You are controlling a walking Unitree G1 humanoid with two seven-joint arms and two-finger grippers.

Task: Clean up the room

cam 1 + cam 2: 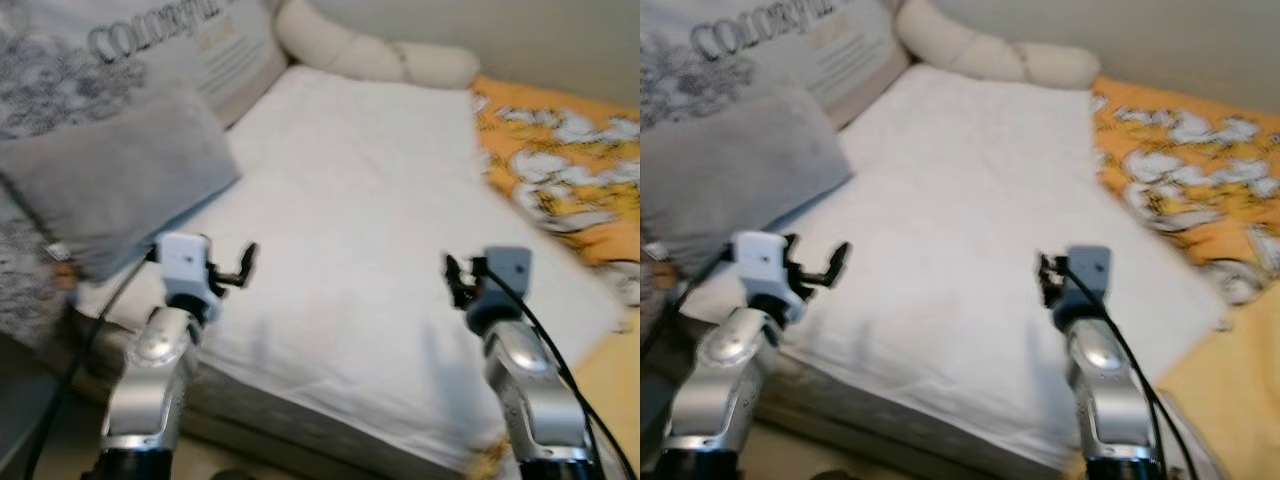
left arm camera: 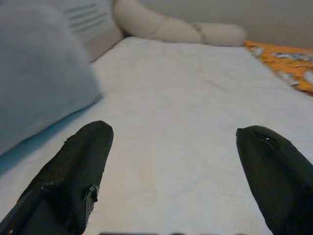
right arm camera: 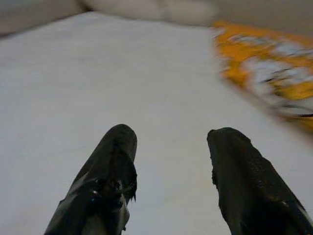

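From the left eye view, a bed with a white quilted sheet [image 1: 370, 230] lies ahead, a grey rectangular pillow [image 1: 110, 180] at its left edge, a long cream bolster cushion [image 1: 370, 50] across its far end and an orange quilt with white cartoon figures along its right side, while the left gripper [image 1: 240, 266] and right gripper [image 1: 452, 280] are held over the near edge, well apart. In the left wrist view the left gripper [image 2: 173, 142] has its two black fingers [image 2: 78, 171] spread wide above the bare sheet, the grey pillow just beside it. In the right wrist view the right gripper [image 3: 171, 142] also has its fingers [image 3: 110, 171] spread with nothing between them, with the orange quilt off to one side.
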